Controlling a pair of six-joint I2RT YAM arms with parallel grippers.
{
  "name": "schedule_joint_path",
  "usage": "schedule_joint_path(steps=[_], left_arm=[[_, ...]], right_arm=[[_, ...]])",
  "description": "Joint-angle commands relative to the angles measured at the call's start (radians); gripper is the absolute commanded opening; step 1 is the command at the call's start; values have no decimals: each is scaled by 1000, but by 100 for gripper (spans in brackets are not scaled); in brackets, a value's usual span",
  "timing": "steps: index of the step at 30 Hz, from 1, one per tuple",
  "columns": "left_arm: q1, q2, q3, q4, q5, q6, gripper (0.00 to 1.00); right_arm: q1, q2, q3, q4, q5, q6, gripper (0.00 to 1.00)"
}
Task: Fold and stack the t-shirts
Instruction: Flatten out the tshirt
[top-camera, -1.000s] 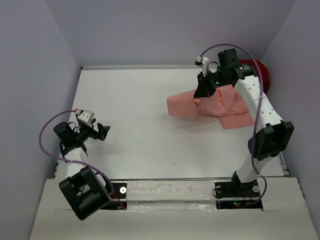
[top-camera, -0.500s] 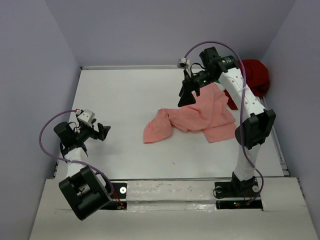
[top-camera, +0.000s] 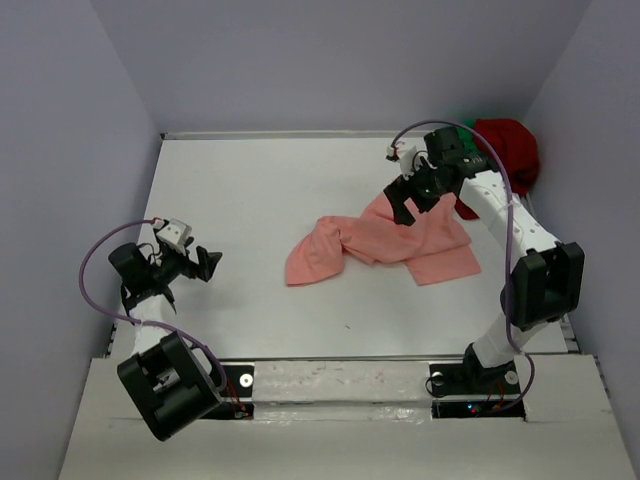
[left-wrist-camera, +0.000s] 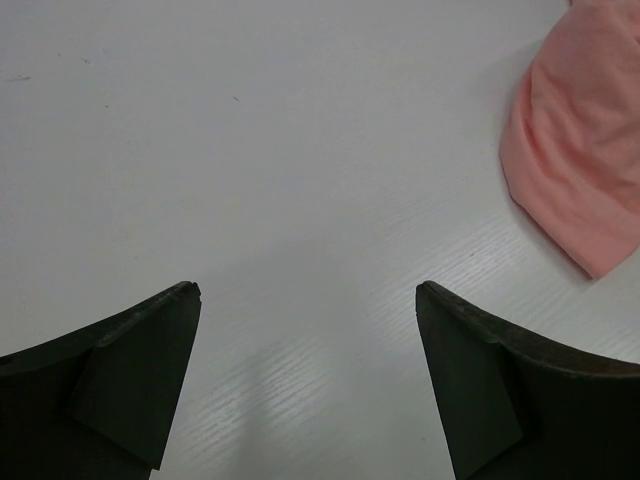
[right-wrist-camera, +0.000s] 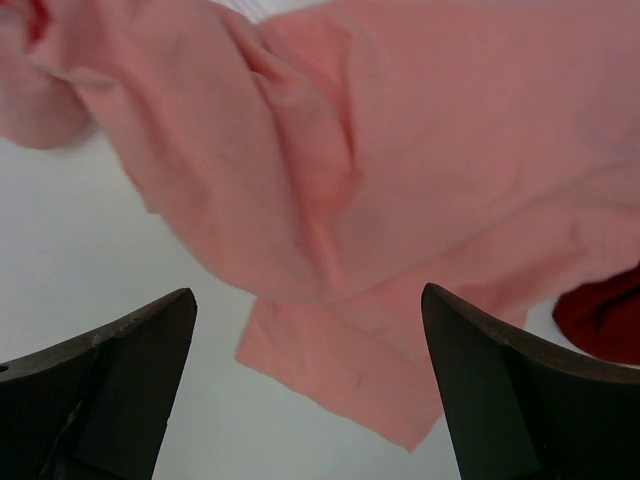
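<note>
The salmon-pink t-shirt (top-camera: 385, 240) lies crumpled on the table (top-camera: 250, 180), right of centre. The dark red t-shirt (top-camera: 508, 150) is bunched in the far right corner. The right gripper (top-camera: 404, 208) hovers over the pink cloth, jaws wide, holding nothing. The left gripper (top-camera: 205, 265) stands open near the left edge.

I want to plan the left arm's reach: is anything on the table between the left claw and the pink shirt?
Nothing visible does. Only bare table lies between the open left claw and the near edge of the pink shirt.
</note>
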Motion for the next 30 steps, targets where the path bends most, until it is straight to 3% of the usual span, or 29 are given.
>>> schedule_joint_path(steps=[1, 4, 9, 21, 26, 27, 30], left_arm=[[-11, -19, 7, 9, 21, 22, 99], [-24, -16, 19, 0, 4, 17, 99], [-64, 0, 57, -36, -23, 19, 99], [-236, 242, 463, -458, -99, 126, 99], [-302, 256, 496, -483, -134, 100, 99], [-328, 253, 495, -483, -145, 93, 99], [-377, 247, 499, -506, -165, 82, 99]], right_arm=[[-86, 0, -124, 210, 246, 60, 96], [-192, 35, -187, 256, 248, 74, 87], [-275, 81, -230, 293, 264, 81, 87], [-303, 69, -290, 289, 272, 97, 88], [-312, 92, -310, 284, 261, 101, 85], [-323, 97, -309, 284, 261, 101, 83], [-333, 120, -295, 273, 254, 106, 46]])
